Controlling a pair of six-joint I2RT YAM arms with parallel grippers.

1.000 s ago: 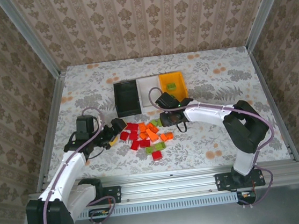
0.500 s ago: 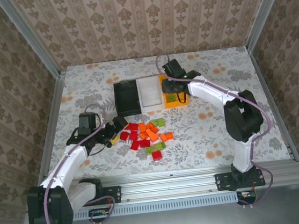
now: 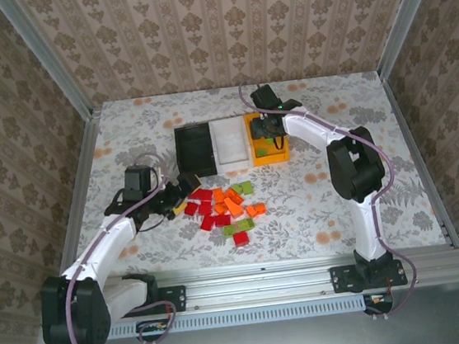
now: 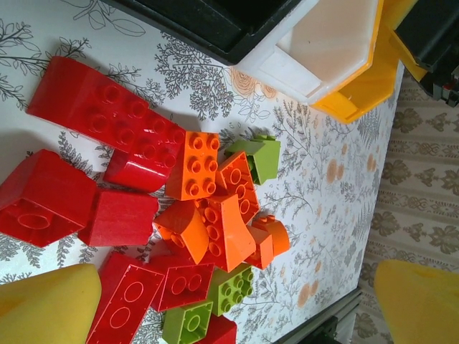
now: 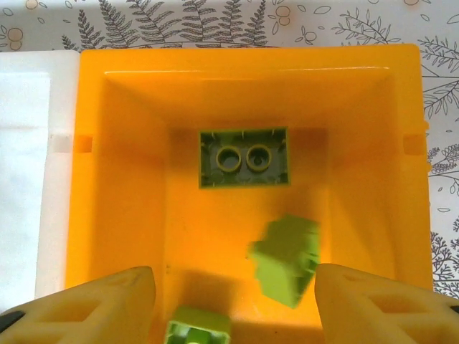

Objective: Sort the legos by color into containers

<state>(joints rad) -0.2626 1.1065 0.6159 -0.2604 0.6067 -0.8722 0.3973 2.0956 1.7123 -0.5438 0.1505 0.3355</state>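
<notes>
Floral table below, our right gripper hangs half spread and empty over the orange-yellow bin, a green brick between its fingers, touching neither. From above we see our left gripper, spread wide, empty, beside loose legos.

legos: hard moulded plastic, smooth, with glossy highlights on the red pieces. orange-yellow bin: smooth plastic, semi-gloss. white bin: smooth plastic, near matt. black bin: plastic, dull sheen. table cover: floral-printed sheet, matt. frame rails: bare brushed metal.
</notes>
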